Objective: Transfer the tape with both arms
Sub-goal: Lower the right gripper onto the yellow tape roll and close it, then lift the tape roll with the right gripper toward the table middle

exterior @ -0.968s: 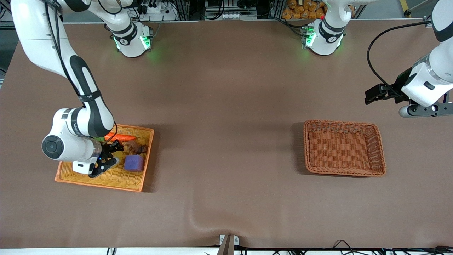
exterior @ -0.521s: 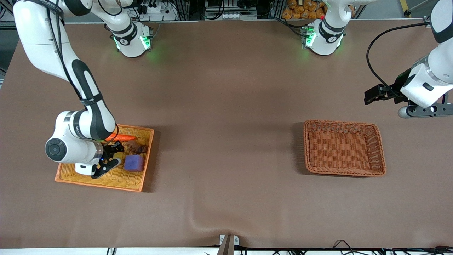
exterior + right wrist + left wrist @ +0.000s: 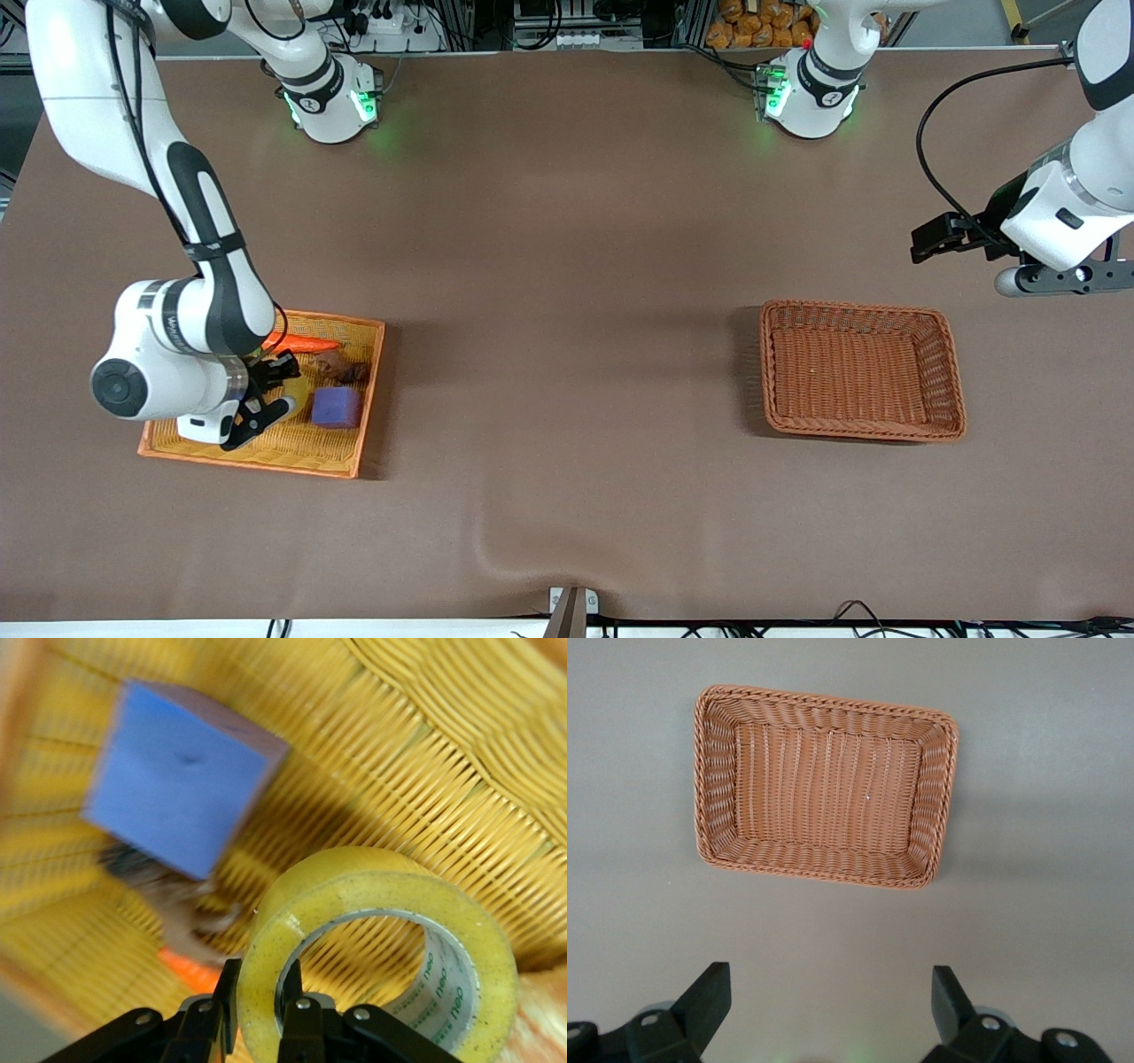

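Tape [image 3: 376, 948]: yellow roll, pinched through its wall by the right gripper [image 3: 257, 1014], one finger inside the core, one outside; held over the yellow tray [image 3: 341, 461]. Partly hidden under the arm in the front view.

Yellow tray: near the table's edge at the right arm's end. Holds a purple block [image 3: 336, 408], a carrot [image 3: 301, 343] and a brown lump [image 3: 341, 368].

Left gripper [image 3: 828, 1001]: fingers spread wide, empty, waiting over bare table near the corner at the left arm's end, beside the brown basket [image 3: 948, 372].

Step, as judged: lifting the roll out for a handover. Raise it straight, clear of the rim and the block; keep the grip firm, since the roll hangs off-centre and may swing.
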Available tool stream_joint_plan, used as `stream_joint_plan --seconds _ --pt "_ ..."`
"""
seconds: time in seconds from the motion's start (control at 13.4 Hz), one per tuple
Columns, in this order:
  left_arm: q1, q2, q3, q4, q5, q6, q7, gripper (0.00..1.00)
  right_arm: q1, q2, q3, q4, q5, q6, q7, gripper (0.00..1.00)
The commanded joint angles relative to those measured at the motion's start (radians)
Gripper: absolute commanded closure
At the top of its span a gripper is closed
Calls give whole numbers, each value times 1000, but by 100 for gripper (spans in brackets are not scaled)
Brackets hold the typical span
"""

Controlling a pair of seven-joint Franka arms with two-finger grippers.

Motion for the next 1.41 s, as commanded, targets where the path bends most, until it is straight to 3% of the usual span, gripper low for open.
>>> stream_joint_plan --seconds 0.0,0.3,0.6,0.89,1.34 --pt "9 -8 -2 -9 -23 11 23 0 41 -16 5 148 14 -193 106 100" --pt "11 -8 -2 -9 -23 12 23 0 213 -75 5 179 57 -264 363 100" --pt "11 -8 -2 -9 -23 11 24 0 421 -63 2 178 204 -241 667 100" --pt "11 -7 -2 -16 -23 18 23 0 680 -4 0 169 221 88 1096 100" --pt "11 -8 -2 -46 -23 53 23 0 875 162 -10 152 188 443 1402 100"
